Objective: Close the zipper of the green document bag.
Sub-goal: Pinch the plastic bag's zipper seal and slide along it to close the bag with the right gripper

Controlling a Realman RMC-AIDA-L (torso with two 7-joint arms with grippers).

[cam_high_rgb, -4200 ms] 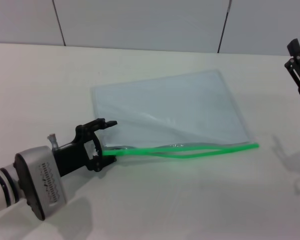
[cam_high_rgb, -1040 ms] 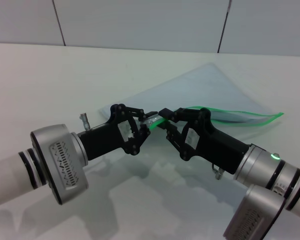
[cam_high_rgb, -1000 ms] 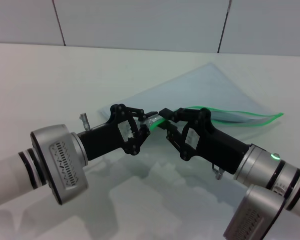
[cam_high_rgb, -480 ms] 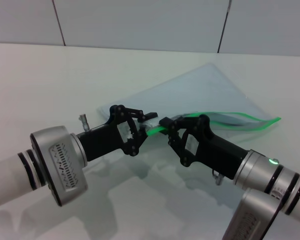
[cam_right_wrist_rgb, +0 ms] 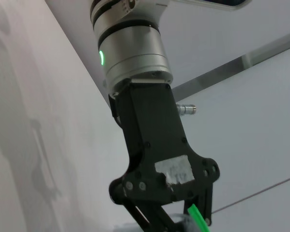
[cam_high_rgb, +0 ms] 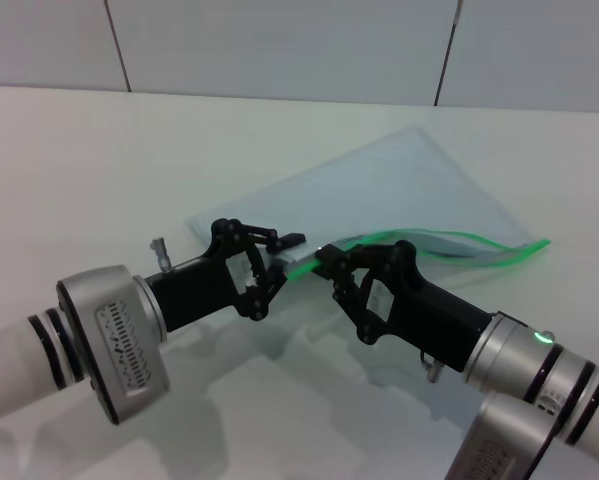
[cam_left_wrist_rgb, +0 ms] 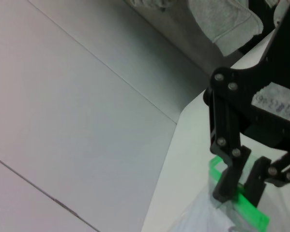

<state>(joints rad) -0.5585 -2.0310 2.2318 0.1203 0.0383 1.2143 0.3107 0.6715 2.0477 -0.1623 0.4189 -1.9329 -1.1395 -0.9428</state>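
Observation:
The green document bag [cam_high_rgb: 389, 190] is a pale translucent pouch lying aslant on the white table, its near edge lifted. Along that edge runs the zipper [cam_high_rgb: 449, 240], a bright green strip that gapes in a long loop toward the right. My left gripper [cam_high_rgb: 282, 247] is shut on the bag's left end of the strip. Just to its right, my right gripper [cam_high_rgb: 327, 262] is shut on the zipper. The left wrist view shows the right gripper's fingers [cam_left_wrist_rgb: 229, 186] pinching the green strip [cam_left_wrist_rgb: 241, 205]. Its slider is hidden between the fingers.
The white table [cam_high_rgb: 99, 160] stretches out to the left and far side. A grey panelled wall [cam_high_rgb: 279, 40] stands behind it. Both arms cross the near part of the table, meeting at the bag's near left corner.
In the last second both grippers have shifted left and nearer, dragging the bag's green edge along. Four seconds ago the right arm was far off at the right and the bag lay flat.

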